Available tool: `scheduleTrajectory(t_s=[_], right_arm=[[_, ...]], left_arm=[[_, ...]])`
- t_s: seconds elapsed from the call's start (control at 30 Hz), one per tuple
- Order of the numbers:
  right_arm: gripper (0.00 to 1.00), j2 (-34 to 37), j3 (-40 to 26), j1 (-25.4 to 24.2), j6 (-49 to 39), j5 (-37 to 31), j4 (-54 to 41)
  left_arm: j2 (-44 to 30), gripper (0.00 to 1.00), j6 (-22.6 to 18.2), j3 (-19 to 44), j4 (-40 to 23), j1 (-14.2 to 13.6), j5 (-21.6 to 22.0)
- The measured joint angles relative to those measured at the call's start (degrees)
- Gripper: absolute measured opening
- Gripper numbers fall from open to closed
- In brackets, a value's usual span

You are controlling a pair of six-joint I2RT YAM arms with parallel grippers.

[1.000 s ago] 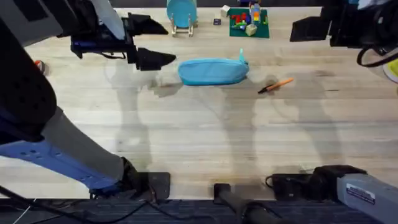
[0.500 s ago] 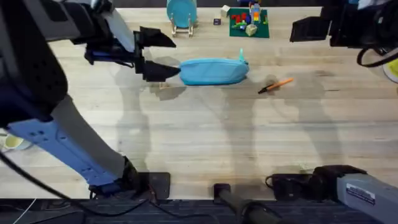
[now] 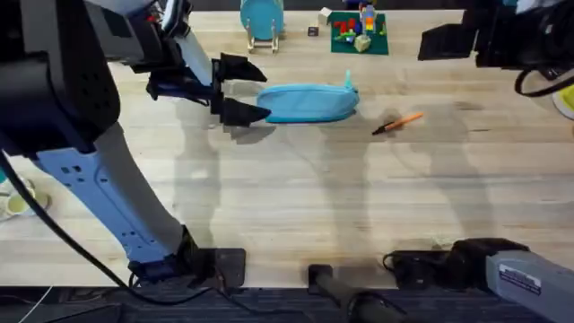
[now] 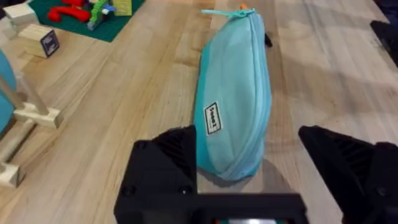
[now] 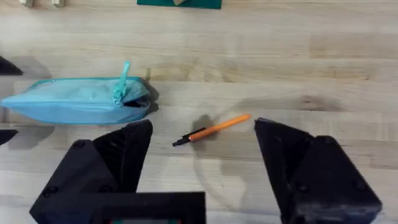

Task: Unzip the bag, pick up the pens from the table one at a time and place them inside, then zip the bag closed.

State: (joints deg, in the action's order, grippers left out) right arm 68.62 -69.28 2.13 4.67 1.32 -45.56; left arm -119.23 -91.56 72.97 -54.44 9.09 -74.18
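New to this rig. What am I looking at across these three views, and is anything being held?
Two robot arms work at a wooden table, each ending in a two-finger gripper. One picture comes from a fixed camera above the table; the other two come from cameras on the wrists, so each shows its own black fingers at the bottom.

On the table lie a light blue zip bag and an orange pen to its right, apart from it. At the far edge are a teal disc on a wooden stand and a green toy-brick plate.

The left gripper is open, its fingers straddling the bag's left end. The right gripper is open above the pen. Nothing is held.
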Motion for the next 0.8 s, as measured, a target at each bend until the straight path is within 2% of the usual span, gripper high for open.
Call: scheduleTrajectory(t_s=[0.27, 0.8], right_arm=[[0.996, 0.0, 0.0, 0.0, 0.0, 0.0, 0.0], [0.997, 0.0, 0.0, 0.0, 0.0, 0.0, 0.0]], left_arm=[[0.0, 0.993, 0.0, 0.1, 0.9, -2.0, -0.1], [0.0, 0.993, 0.0, 0.1, 0.9, -2.1, -0.1]])
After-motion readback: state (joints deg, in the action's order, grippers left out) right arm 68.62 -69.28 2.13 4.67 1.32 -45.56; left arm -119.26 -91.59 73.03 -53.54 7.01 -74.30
